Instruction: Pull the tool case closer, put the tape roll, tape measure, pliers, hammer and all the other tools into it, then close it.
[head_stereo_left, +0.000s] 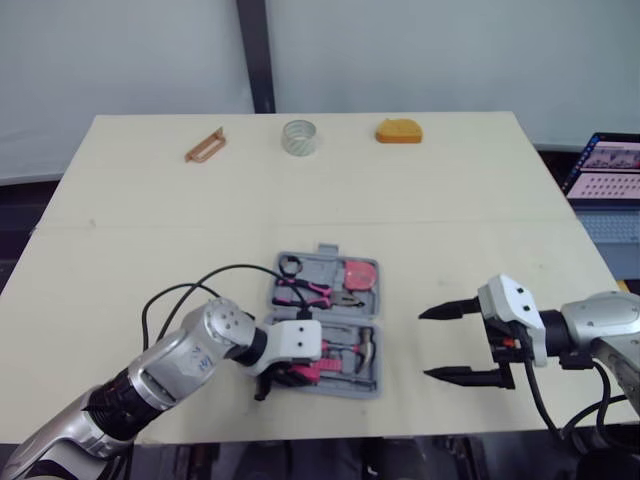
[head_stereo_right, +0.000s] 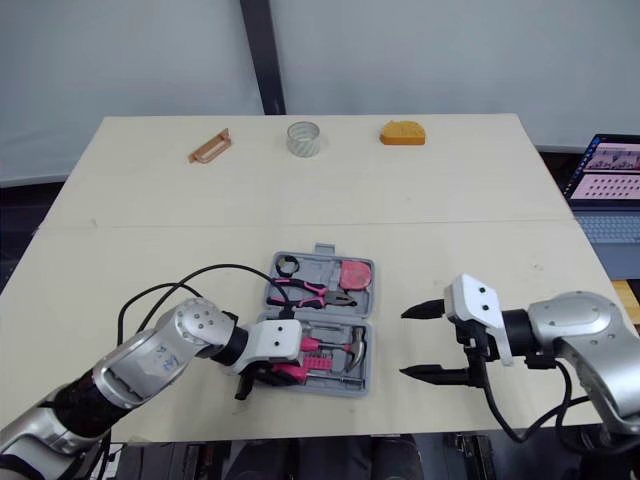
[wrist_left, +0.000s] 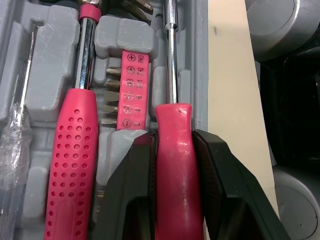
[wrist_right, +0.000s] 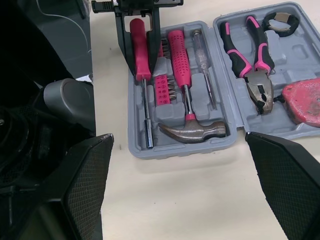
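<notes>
Tool case (head_stereo_left: 322, 262) open near front edge of table (head_stereo_left: 150, 230)

An open laptop (head_stereo_left: 608, 170) sits just beside the right edge of the pale table (head_stereo_left: 120, 260).

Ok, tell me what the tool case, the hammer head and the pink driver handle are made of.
Tool case: grey moulded plastic, matte, judging by its shaped recesses. Hammer head: bare metal, likely steel, with a dull sheen. Driver handle, clamped in the left gripper: smooth pink plastic, slightly glossy; possibly rubber-coated.
</notes>
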